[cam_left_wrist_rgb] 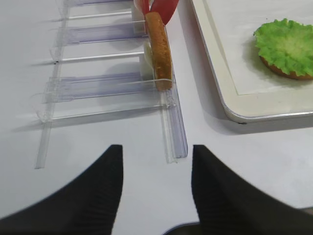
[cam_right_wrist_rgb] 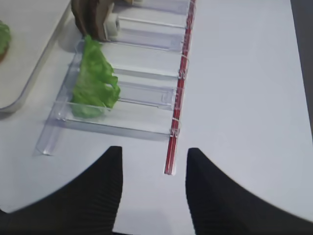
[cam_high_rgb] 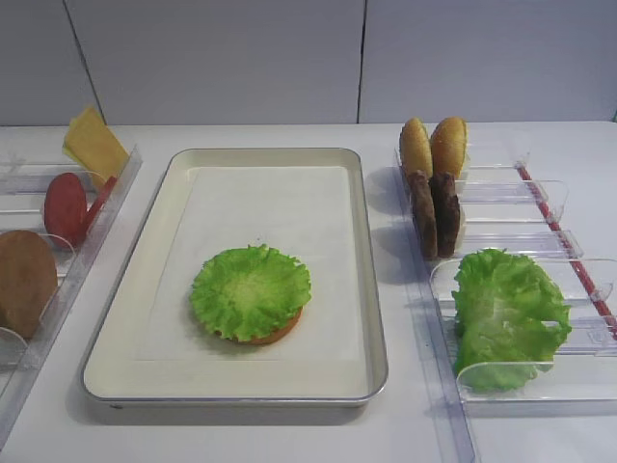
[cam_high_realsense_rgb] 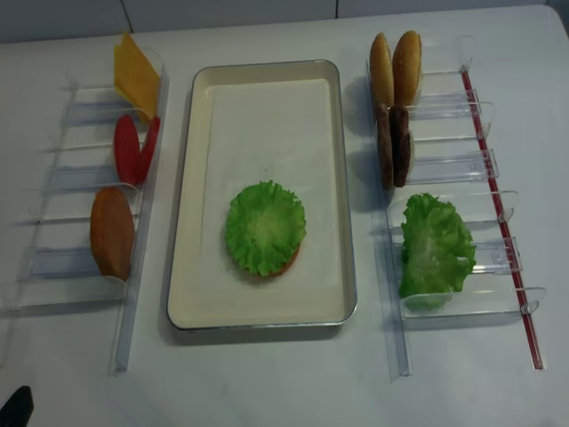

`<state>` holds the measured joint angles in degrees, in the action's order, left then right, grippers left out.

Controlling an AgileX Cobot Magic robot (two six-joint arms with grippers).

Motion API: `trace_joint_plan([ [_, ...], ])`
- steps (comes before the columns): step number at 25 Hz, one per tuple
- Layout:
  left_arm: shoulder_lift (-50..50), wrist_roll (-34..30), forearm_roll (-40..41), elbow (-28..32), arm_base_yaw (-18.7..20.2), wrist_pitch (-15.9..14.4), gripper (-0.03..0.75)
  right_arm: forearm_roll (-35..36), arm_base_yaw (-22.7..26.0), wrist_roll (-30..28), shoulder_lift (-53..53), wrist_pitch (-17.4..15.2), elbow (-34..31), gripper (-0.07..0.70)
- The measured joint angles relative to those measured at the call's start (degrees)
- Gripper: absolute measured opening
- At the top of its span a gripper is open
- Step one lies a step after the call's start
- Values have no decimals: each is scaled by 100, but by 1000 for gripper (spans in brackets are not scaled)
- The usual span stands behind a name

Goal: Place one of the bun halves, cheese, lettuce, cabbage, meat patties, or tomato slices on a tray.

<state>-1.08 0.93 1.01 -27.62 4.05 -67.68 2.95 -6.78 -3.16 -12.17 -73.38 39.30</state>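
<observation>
The silver tray lies mid-table with a frilly lettuce leaf resting on a bun half. The left rack holds cheese, tomato slices and a bun half. The right rack holds two bun halves, meat patties and the cabbage mound. My right gripper hovers open and empty over bare table, just short of the right rack's near end. My left gripper is open and empty too, before the left rack's near end. Neither arm shows in the high view.
Clear plastic racks flank the tray on both sides, the right one edged by a red strip. The left rack's nearest slot holds the bun half. A white wall stands behind the table.
</observation>
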Motion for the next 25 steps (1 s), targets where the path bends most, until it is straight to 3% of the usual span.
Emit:
trace_joint_plan([
  [9, 0, 0, 0, 0, 0, 0, 301, 349, 763, -412, 729, 578, -1013, 346],
  [17, 0, 0, 0, 0, 0, 0, 302, 900, 961, -1148, 1314, 723, -1188, 346],
  [25, 0, 0, 0, 0, -1, 0, 302, 1017, 970, -983, 1314, 736, -1215, 346],
])
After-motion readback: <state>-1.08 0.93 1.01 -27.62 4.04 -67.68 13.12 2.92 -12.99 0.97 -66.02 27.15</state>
